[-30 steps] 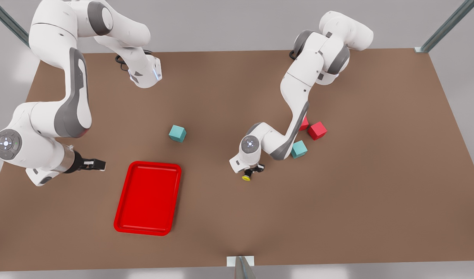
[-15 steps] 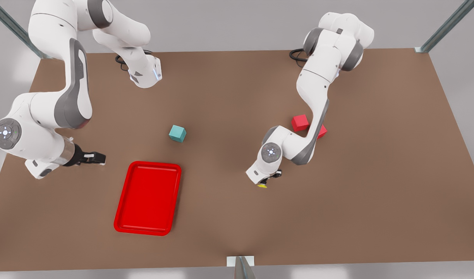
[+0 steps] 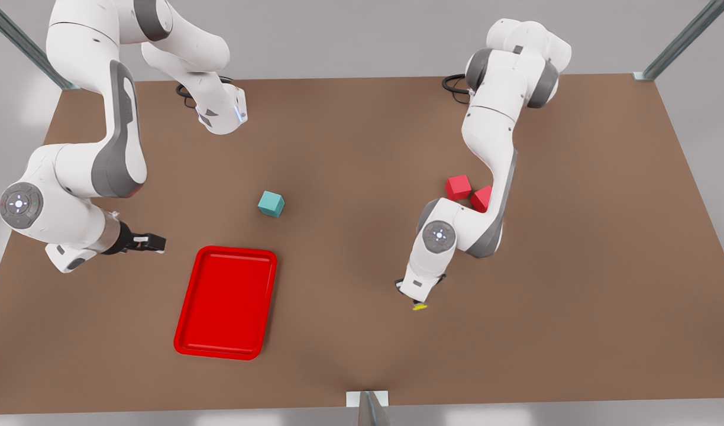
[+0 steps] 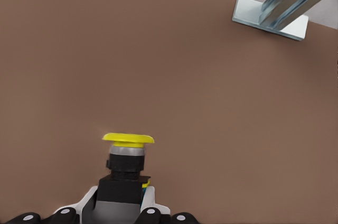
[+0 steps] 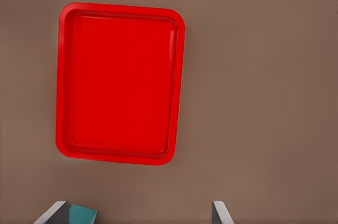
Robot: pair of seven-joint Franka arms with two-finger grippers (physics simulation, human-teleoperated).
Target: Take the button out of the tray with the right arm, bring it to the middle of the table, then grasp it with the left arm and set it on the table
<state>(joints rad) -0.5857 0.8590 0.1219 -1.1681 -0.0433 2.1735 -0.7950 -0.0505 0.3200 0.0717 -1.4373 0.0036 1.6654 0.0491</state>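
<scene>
Button (image 4: 128, 167) body half hidden between left gripper (image 4: 119, 214) fingers (image 4: 149, 201).

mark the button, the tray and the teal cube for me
button (image 4: 128, 139): left wrist view, on its yellow cap; its dark body is clamped in the left gripper (image 4: 122, 214).
tray (image 3: 226, 302): front view, on its bare red floor.
teal cube (image 3: 271, 203): front view, on its top face.

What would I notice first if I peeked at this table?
Probably the big red tray, lying empty near the front view's left. Next, the left gripper right of the middle, shut on a little yellow-capped button well above the brown table. The right gripper waits open beside the tray.
</scene>
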